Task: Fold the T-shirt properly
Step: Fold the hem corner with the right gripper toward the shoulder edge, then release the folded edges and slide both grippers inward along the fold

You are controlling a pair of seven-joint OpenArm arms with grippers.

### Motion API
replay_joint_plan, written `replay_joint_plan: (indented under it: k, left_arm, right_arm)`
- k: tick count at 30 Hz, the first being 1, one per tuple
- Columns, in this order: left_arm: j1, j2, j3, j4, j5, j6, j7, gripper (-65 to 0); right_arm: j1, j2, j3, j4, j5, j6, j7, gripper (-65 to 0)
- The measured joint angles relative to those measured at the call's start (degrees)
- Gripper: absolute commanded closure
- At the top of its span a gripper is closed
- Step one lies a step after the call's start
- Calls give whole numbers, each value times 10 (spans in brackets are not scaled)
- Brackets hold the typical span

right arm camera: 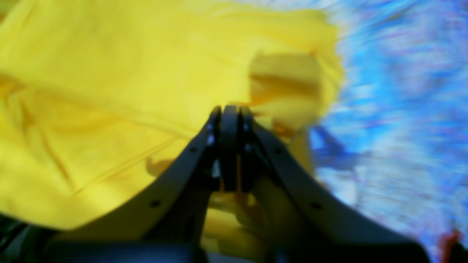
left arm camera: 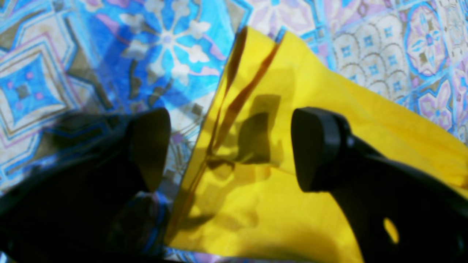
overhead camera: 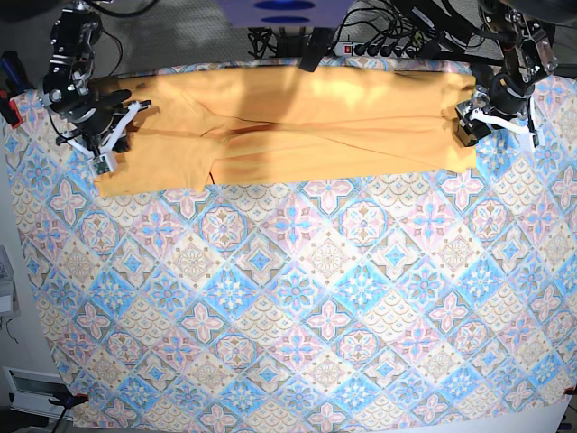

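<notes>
The yellow-orange T-shirt (overhead camera: 297, 126) lies stretched in a long band across the far side of the table. My left gripper (left arm camera: 234, 149) is open above the shirt's end (left arm camera: 292, 164); one finger is over the cloth and the other over the tablecloth. In the base view this gripper (overhead camera: 469, 128) is at the shirt's right end. My right gripper (right arm camera: 228, 117) is shut, with a sliver of yellow cloth (right arm camera: 109, 91) showing between its fingers; this view is blurred. In the base view it (overhead camera: 104, 149) is at the shirt's left end.
A blue-and-pink patterned tablecloth (overhead camera: 288, 298) covers the whole table. A power strip and cables (overhead camera: 379, 45) lie behind the far edge. A red clamp (overhead camera: 11, 113) sits at the left edge, close to my right arm.
</notes>
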Motion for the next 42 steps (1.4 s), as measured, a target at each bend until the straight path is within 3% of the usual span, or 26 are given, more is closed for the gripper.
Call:
replay_joint_plan:
  k: [3,7,14,24,27,34,42]
  left_arm:
    - [1,0,0,0,0,0,0,-499]
    - [1,0,0,0,0,0,0,-503]
    - [1,0,0,0,0,0,0,-504]
    - [1,0,-1,0,0,0,0,-501]
    - [0,0,-2,0,0,0,0,-502]
    - [0,-3,-17,0,0,1,0,-504]
    - [-5,-21,4,0,3,1,2,-504]
  right_arm:
    - [35,-2,-18,-34,2,-3,7,-13]
    - [44,0,-14,-48,1,-7,18,-73]
    - [42,-25,76,-30,0,-6,32,-144]
    - [25,-29,106,22,0,-5,36,-147]
    - [6,-25,61,49,-5,-2,32,-147]
    - [-6,-27,-110,87,2,10,40,-146]
    - [-5,-25,-169,81,-2,9,34,-146]
